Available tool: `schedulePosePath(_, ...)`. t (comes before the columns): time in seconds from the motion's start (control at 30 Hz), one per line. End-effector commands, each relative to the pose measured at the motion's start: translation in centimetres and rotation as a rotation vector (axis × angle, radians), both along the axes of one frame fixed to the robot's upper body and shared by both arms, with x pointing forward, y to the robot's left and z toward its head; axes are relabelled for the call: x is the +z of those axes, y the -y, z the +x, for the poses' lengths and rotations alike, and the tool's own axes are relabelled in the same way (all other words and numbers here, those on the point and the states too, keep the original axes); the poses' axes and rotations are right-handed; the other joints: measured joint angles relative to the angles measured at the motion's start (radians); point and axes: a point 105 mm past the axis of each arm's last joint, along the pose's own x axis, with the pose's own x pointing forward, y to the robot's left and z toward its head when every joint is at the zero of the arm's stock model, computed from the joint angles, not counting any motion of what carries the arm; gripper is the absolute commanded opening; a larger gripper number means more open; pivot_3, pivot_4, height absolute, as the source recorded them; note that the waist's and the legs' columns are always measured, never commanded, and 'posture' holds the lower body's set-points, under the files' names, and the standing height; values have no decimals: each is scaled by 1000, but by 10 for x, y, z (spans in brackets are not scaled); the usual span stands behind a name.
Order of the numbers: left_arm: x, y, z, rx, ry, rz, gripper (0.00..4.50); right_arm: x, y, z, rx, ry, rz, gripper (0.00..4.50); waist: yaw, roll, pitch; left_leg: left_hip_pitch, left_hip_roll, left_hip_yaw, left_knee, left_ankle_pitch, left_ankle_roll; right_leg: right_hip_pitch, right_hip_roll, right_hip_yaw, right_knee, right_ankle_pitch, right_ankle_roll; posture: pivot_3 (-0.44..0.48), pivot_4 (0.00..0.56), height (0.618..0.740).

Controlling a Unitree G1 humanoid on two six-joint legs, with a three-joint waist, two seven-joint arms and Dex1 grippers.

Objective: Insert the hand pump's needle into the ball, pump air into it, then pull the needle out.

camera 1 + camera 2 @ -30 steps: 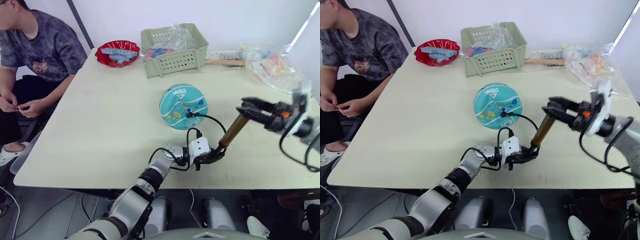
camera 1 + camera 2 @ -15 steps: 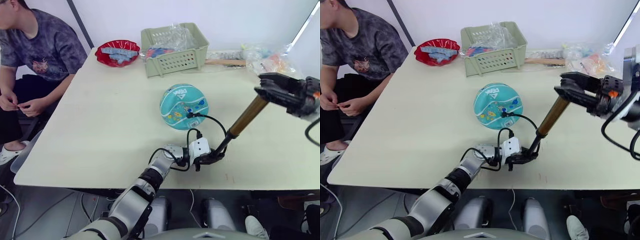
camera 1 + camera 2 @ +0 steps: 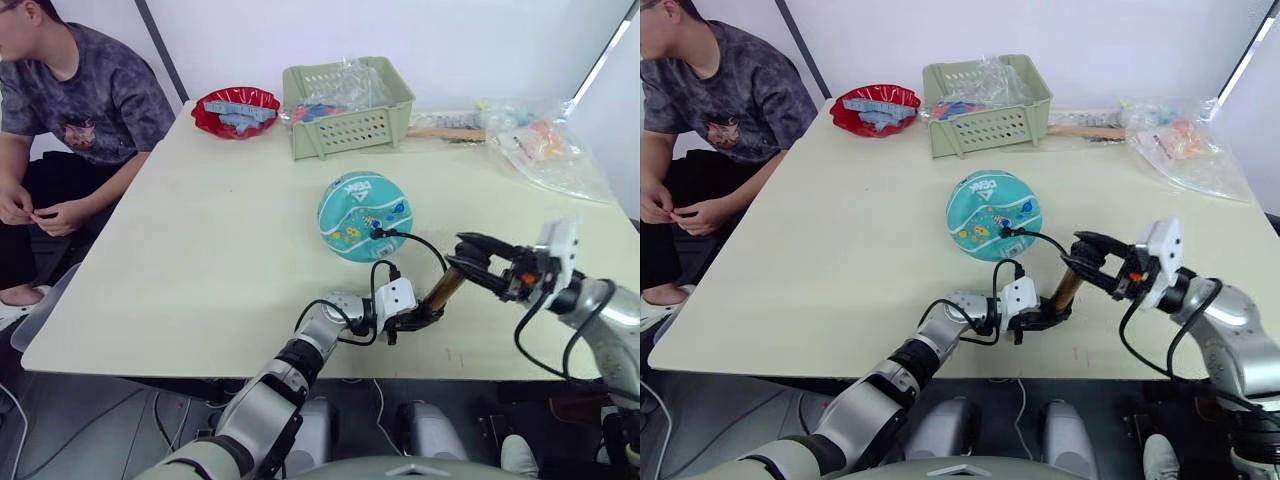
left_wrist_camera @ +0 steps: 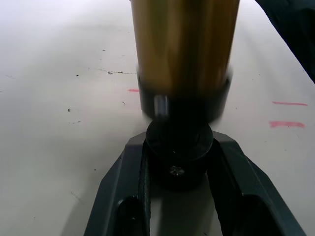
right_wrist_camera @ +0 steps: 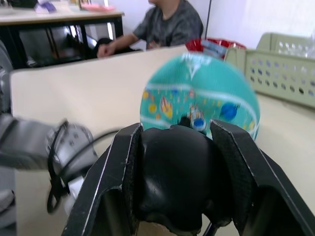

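Observation:
The teal-blue ball (image 3: 364, 213) rests on the middle of the cream table (image 3: 220, 250). A thin black hose (image 3: 420, 242) loops from the hand pump (image 3: 444, 289) to a black fitting pressed against the ball's near side (image 3: 379, 233); the needle's pin is hidden there. The pump stands tilted on the table right of the ball. My left gripper (image 3: 418, 314) is shut on its black bottom cap (image 4: 179, 158), below the brass cylinder (image 4: 183, 49). My right gripper (image 3: 464, 262) is shut on the black T-handle (image 5: 178, 177), low against the cylinder's top.
A green basket (image 3: 346, 108) with bagged items, a red bowl (image 3: 236, 109) and clear plastic bags (image 3: 540, 148) line the far edge. A person (image 3: 70, 100) sits beside the table's left side. The pump stands near the front edge.
My right gripper first drew the handle up and out to the right, then pushed it down together with the cylinder. The left gripper and the ball stayed put.

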Motion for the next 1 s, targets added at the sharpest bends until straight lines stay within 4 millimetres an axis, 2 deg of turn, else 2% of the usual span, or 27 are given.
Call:
schedulePosePath(0.03,-23,-12,-8,6,-60,85,1158,-52,1,-8,-8,-184,-81,1731,0,1,-1,1,0,0,0,0,0,0,0,0,0,0,0,0,150,740)
schedulePosePath(0.17,-23,-12,-8,5,-61,86,1158,-38,3,-5,-7,-146,-61,1731,0,1,-1,2,0,-2,0,0,0,2,0,-1,0,0,0,0,150,740)
schedulePosePath(0.27,-24,-13,-8,3,-61,89,1158,8,11,4,-10,-48,-3,1731,0,3,0,2,0,-2,0,0,0,2,0,-1,0,0,0,0,150,740)
schedulePosePath(0.33,-24,-14,-9,1,-61,92,1158,45,17,8,-5,19,34,1731,0,7,3,1,0,-2,0,0,0,2,0,-1,0,0,0,0,150,740)
schedulePosePath(0.4,-25,-14,-9,-1,-62,92,1158,73,24,9,1,56,54,1731,1,13,9,-3,-1,-1,1,0,0,-2,-2,0,0,1,-1,0,150,740)
schedulePosePath(0.47,-25,-14,-8,-1,-62,93,1158,94,31,10,-2,83,49,1731,2,15,12,-4,-1,-1,0,0,0,-3,-2,0,0,1,-1,0,150,740)
schedulePosePath(0.63,-25,-13,-9,-7,-60,94,1158,132,44,7,-9,111,38,1731,2,15,15,-6,-3,-1,0,0,0,-3,-3,0,0,1,-1,0,150,740)
schedulePosePath(0.77,-25,-13,-9,-8,-60,93,1158,159,47,3,-4,153,69,1731,1,16,17,-6,-3,0,0,0,0,-3,-4,-1,-1,1,-1,0,150,740)
schedulePosePath(0.87,-26,-13,-10,-12,-61,94,1158,171,48,1,-4,164,70,1731,1,16,17,-6,-3,0,0,0,0,-3,-4,-1,-1,1,-1,0,150,740)
schedulePosePath(0.93,-26,-13,-11,-14,-61,95,1158,164,44,1,5,145,47,1731,2,15,17,-6,-3,0,0,0,0,-3,-4,-1,-1,1,-1,0,150,740)
schedulePosePath(1.0,-26,-12,-11,-15,-62,94,1158,148,39,2,16,104,24,1731,2,15,17,-6,-3,0,0,0,0,-3,-4,-1,-1,1,-1,0,150,740)
